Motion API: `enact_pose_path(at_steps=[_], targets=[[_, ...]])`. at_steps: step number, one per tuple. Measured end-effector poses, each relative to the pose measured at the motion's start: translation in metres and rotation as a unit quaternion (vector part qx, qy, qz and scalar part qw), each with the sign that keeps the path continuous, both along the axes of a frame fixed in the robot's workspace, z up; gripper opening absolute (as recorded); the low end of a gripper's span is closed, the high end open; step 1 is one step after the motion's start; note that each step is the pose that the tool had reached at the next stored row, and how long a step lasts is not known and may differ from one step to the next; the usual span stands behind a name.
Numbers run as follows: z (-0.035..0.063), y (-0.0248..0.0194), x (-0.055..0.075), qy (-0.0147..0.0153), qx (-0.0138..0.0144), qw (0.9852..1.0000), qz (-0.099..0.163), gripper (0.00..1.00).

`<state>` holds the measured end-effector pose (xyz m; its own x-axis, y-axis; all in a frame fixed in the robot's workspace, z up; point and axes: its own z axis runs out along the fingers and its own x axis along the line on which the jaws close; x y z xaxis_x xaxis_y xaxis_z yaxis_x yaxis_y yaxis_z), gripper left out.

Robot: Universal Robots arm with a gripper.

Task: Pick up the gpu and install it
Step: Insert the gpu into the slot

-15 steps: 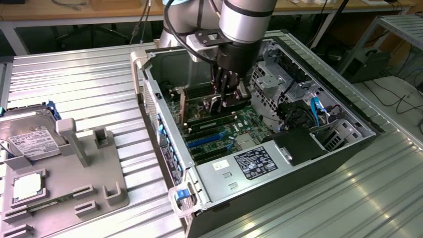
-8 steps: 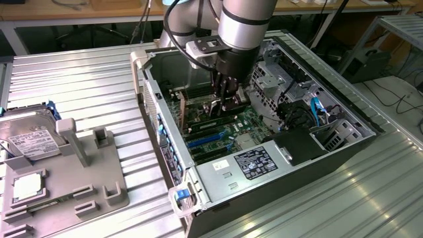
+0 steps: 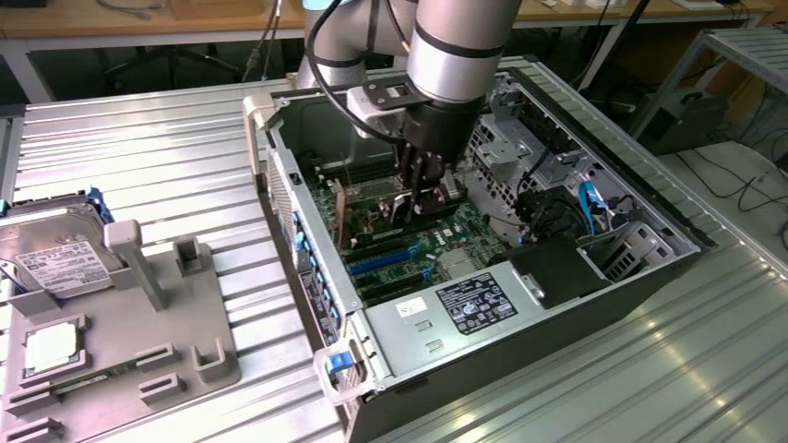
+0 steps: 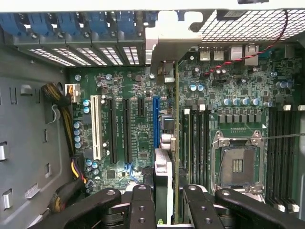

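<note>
The gpu (image 4: pixel 176 143) shows edge-on in the wrist view as a thin green board standing upright over the motherboard (image 4: pixel 119 86), just beside the blue expansion slot (image 4: pixel 156 121). Its silver end bracket (image 4: pixel 164 43) reaches the case's rear slot openings. My gripper (image 4: pixel 169 210) is shut on the card, one black finger (image 4: pixel 143 205) on each side. In the exterior view the gripper (image 3: pixel 419 198) reaches down inside the open computer case (image 3: pixel 542 305), with the gpu (image 3: pixel 400 210) low against the board. Whether the card sits fully in its slot I cannot tell.
An empty CPU socket (image 4: pixel 237 164) and memory slots lie beside the card. Cables and drive cages (image 3: pixel 579 212) crowd the case's far side. On the exterior view's left, a grey fixture (image 3: pixel 148 305) holds a hard drive (image 3: pixel 55 249) and a square processor chip (image 3: pixel 52 346).
</note>
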<state>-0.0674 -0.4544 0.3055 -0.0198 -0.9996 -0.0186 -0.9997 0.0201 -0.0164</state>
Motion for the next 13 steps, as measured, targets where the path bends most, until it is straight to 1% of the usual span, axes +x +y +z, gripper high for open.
enact_pose_path(at_steps=[6, 11, 13], targets=[[-0.0053, -0.0040, -0.001, 0.0000, 0.0001, 1.0000, 0.000, 0.28], [-0.0145, -0.0042, -0.002, 0.0000, 0.0001, 1.0000, 0.000, 0.28], [-0.0169, -0.0042, -0.003, -0.0005, 0.0001, 1.0000, 0.000, 0.28]])
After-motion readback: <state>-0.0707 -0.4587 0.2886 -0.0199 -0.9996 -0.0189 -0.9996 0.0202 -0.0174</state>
